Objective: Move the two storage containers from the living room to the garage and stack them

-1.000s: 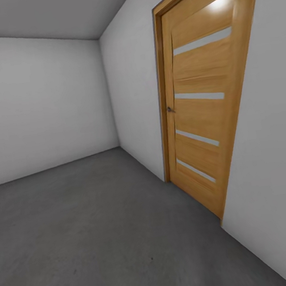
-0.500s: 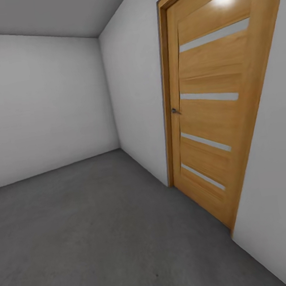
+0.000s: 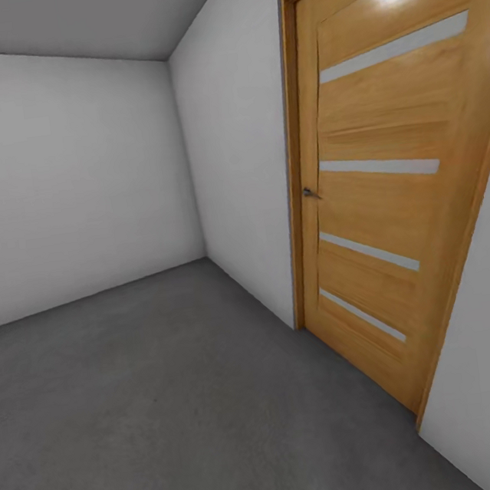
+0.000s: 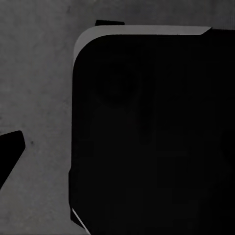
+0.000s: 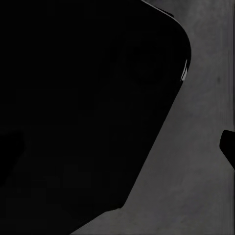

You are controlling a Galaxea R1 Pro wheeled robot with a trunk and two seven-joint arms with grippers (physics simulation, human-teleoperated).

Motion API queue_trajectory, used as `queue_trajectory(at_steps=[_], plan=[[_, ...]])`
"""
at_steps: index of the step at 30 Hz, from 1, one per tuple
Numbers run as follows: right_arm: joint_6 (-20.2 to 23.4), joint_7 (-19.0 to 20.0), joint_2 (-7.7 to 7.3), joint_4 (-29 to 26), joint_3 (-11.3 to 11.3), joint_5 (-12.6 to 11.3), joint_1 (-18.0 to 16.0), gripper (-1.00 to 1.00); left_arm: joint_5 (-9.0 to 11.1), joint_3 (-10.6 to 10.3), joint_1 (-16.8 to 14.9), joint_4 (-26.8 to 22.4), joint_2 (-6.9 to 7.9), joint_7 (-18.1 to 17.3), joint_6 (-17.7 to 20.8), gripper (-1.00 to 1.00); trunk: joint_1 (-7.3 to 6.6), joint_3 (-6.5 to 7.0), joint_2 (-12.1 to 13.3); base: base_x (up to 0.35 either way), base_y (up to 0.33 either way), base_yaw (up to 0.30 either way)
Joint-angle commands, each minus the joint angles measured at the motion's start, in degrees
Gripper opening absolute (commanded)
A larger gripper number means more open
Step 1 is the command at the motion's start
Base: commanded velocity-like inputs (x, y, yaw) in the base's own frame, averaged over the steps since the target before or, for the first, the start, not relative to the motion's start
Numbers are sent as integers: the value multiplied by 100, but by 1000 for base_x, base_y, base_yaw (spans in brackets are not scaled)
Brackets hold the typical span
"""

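Two plain white walls [image 3: 73, 175] meet at a corner in the upper left of the head view, with dark grey mottled concrete floor [image 3: 166, 410] across the bottom, so this reads as the garage. At right, the tall honey-wood door with four pale horizontal slats [image 3: 391, 179] has grown larger and slid rightward over the last second; the camera moved, likely the base rolling closer. Its small dark metal handle [image 3: 310, 192] sits mid-frame. Orange-red containers: whereabouts can't be told. Wrist views give dark robot body over concrete; whether either gripper is clenched or released, cannot tell.
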Motion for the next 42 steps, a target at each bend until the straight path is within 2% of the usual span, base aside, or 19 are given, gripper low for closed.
queue_trajectory(at_steps=[1, 42], plan=[[-18, 3, 0, 3, 47, -60, -2, 100, 38, 2, 2, -2, 0, 1, -12, 100, 3, -5, -2, 323, 72, 0], [-18, 3, 3, 3, 47, -60, -3, 100, 38, 2, -1, 0, 0, 1, -12, 100, 3, -5, -2, 323, 72, -2]])
